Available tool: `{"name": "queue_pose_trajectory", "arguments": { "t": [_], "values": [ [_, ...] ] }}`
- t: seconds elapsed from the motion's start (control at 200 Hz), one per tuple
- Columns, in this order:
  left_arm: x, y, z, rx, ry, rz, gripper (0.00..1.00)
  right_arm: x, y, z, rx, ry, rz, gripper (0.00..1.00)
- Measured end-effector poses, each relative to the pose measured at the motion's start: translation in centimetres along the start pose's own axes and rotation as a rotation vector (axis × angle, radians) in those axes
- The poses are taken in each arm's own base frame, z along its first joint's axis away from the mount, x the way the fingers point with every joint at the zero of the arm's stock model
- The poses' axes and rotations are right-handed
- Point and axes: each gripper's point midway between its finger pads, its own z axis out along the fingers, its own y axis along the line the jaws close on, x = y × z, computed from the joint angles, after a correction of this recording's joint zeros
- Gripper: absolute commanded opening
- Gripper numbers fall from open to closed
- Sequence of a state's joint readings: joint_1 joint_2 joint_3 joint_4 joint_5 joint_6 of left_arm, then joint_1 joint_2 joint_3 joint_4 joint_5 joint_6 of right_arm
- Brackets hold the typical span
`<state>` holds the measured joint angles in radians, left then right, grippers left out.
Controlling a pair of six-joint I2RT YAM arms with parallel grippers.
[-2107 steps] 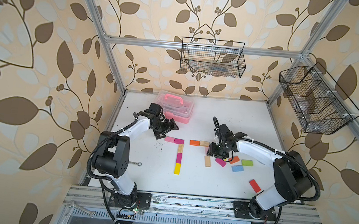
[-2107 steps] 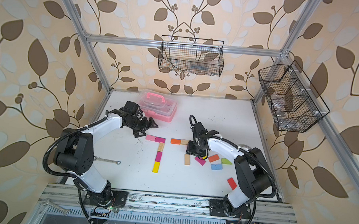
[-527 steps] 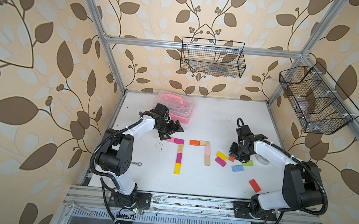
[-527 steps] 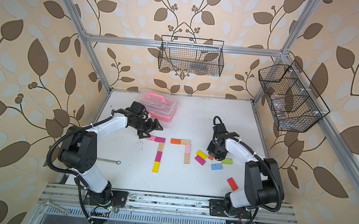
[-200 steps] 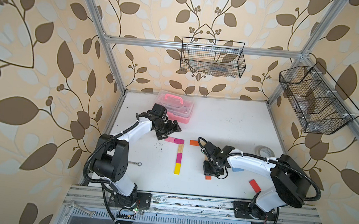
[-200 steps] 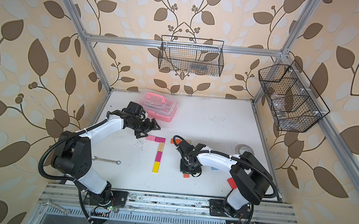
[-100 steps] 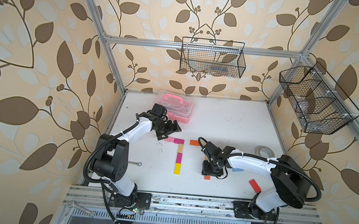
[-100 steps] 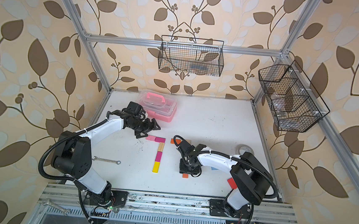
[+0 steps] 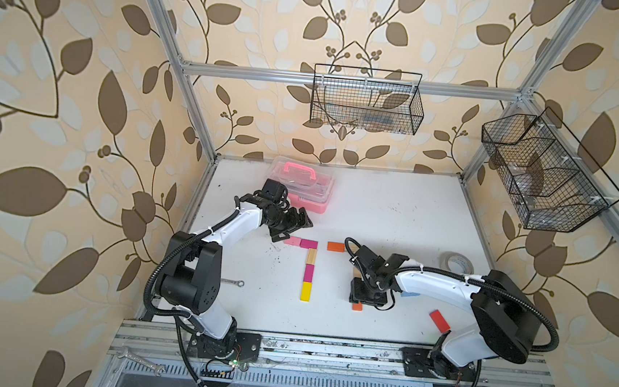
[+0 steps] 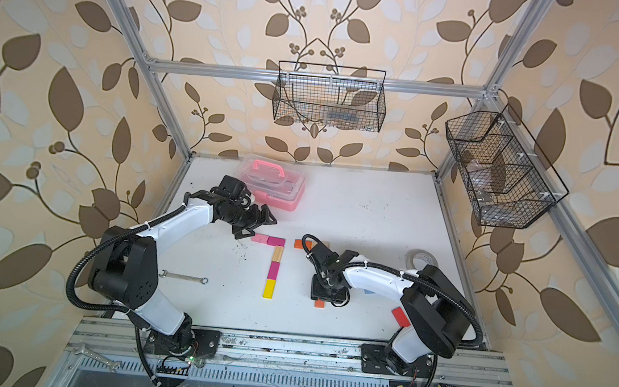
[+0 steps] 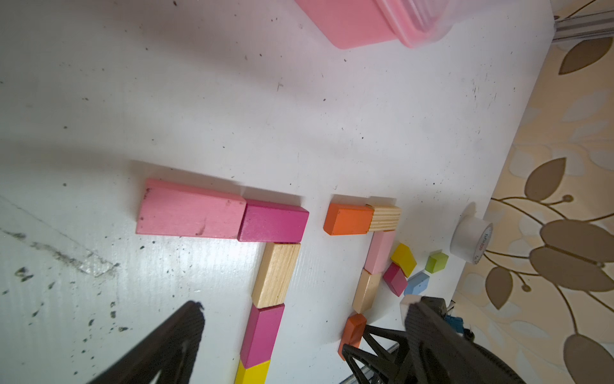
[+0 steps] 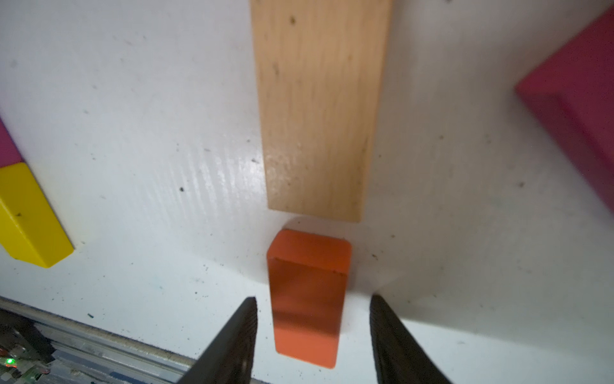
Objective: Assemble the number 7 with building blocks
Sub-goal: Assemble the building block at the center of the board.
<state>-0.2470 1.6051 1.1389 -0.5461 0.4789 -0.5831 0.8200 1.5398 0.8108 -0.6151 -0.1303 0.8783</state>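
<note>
Orange block (image 12: pixel 309 266) lies set down between the half-parted jaws of the right gripper (image 12: pixel 313 298); we place it at 6 o'clock of the wood block (image 12: pixel 319 109), closing a second stem. At 9 o'clock stands the finished number 7 (image 9: pixel 308 273); left gripper (image 9: pixel 293 231) gapes empty at its 11 o'clock. We judge more placing remains.
</note>
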Motion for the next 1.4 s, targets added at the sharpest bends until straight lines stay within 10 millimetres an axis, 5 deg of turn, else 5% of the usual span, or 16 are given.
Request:
{"name": "queue_pose_trajectory", "arguments": {
  "t": [0.07,0.14,0.385,0.59,0.755,1.035,1.21,1.4],
  "values": [
    [0.0,0.0,0.0,0.0,0.0,0.0,0.98,-0.1,-0.1,-0.2,0.001,-0.009,0.008,0.88],
    [0.0,0.0,0.0,0.0,0.0,0.0,0.98,-0.1,-0.3,-0.6,0.006,-0.025,0.005,1.0],
    [0.3,0.2,0.0,-0.002,0.003,-0.002,0.98,-0.7,2.0,-5.6,-0.115,-0.216,-0.118,1.0],
    [0.1,0.1,0.0,0.007,-0.004,0.004,0.98,-0.7,5.0,-11.0,-0.245,-0.544,-0.531,1.0],
    [0.1,0.0,0.1,0.011,-0.008,0.006,0.98,-1.0,4.9,-13.2,-0.215,-0.755,-0.868,1.0],
    [0.4,0.0,-0.3,0.014,-0.013,0.009,0.98,-1.4,3.1,-10.6,0.043,-0.737,-1.311,1.0],
    [0.4,0.0,-0.3,0.014,-0.014,0.01,0.98,-0.9,1.3,-7.5,0.164,-0.629,-1.468,1.0],
    [0.4,0.0,-0.3,0.014,-0.013,0.009,0.98,0.5,1.8,-5.4,0.193,-0.56,-1.588,1.0]
  ]
}}
